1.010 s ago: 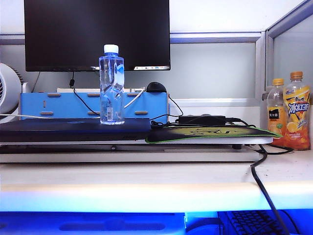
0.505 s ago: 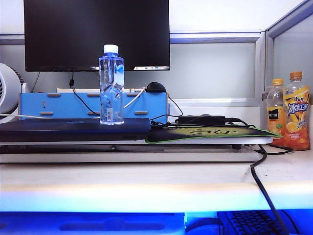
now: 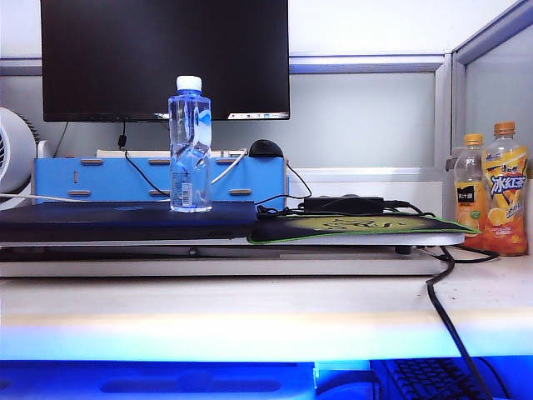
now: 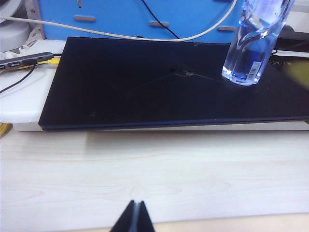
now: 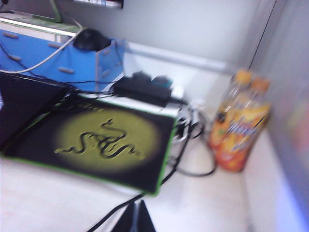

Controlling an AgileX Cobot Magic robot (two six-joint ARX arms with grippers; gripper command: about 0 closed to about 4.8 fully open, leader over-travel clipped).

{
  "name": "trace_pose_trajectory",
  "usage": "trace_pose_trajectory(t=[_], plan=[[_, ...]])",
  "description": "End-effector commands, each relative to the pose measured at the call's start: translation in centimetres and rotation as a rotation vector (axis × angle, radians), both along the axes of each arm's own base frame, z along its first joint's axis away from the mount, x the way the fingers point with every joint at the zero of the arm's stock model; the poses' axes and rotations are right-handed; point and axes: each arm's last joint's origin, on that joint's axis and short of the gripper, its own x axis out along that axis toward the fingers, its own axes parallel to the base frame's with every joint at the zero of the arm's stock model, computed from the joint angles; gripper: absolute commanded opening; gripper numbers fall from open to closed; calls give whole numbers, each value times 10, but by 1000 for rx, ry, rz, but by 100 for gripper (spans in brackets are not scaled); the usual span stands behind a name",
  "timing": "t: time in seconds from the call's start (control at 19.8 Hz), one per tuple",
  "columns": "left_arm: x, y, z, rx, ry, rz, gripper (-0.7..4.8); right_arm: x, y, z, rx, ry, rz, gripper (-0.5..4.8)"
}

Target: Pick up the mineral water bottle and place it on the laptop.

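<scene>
I am seeing the bottle [image 3: 190, 143] standing upright on the laptop [image 3: 125, 222], toward the lid's right end, with nothing gripping it. From the left wrist camera its base [image 4: 243, 73] is resting on the dark lid [image 4: 145, 87], near the far corner. The laptop is lying closed on a raised white stand on the table [image 3: 250, 308], in front of the blue box [image 3: 100, 179] and under the monitor [image 3: 165, 58]. The mouse mat [image 3: 358, 227] is lying just beside the laptop, its edge touching it, and a black adapter [image 3: 343, 203] is sitting at its back. Two orange drink bottles [image 3: 493, 200] are standing at the far right.

The left gripper [image 4: 134, 217] is hovering over bare table in front of the laptop, fingers pressed together, holding nothing. The right gripper [image 5: 134, 217] is showing in a blurred picture, above the table in front of the mat [image 5: 96, 145], also closed and empty. Neither arm is showing in the exterior view.
</scene>
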Motion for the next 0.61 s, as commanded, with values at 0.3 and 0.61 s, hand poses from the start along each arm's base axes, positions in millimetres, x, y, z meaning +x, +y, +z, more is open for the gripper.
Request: trace_pose_trajectory(t=[0.3,0.61], plan=[[0,0,0,1,4,-4,-2,-3,-3,-47,54,-81,32,0],[0,0,0,0,4,-7,-2,6,-4,-81,44,15,-3,0]])
